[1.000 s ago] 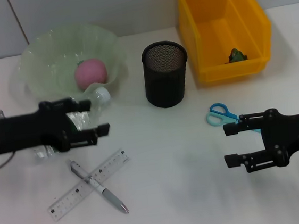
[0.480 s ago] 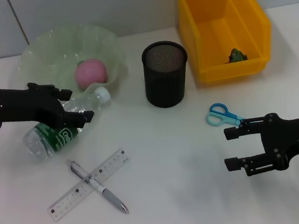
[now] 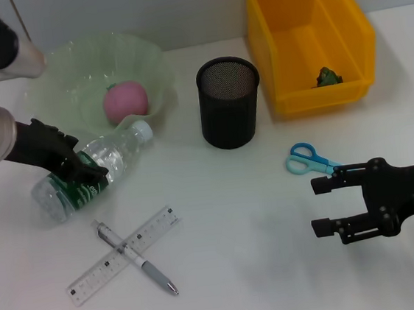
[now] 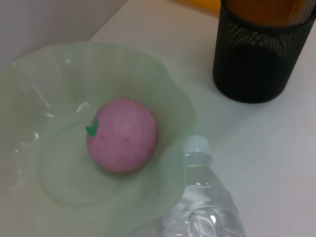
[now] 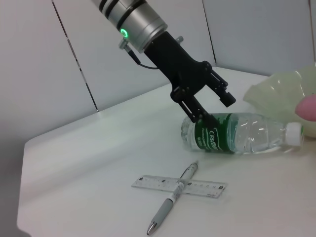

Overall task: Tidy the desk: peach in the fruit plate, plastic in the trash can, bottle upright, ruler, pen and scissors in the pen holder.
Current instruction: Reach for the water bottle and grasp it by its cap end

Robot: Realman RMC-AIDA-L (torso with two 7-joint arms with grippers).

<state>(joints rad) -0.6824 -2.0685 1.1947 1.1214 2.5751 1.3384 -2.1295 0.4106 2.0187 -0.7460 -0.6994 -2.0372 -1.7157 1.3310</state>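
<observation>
My left claw (image 3: 83, 170) straddles the lying bottle (image 3: 90, 172), fingers spread, not yet clamped; right claw (image 3: 320, 204) hangs wide near scissors (image 3: 305, 159).

With the left gripper (image 3: 82, 168) astride the lying bottle (image 3: 90, 169), the fruit plate (image 3: 86, 64) holding the peach (image 3: 126, 100) lay just behind its jaws, the crossed ruler (image 3: 121, 256) and pen (image 3: 135, 258) before them, and the pen holder (image 3: 230, 102) rightward.
</observation>
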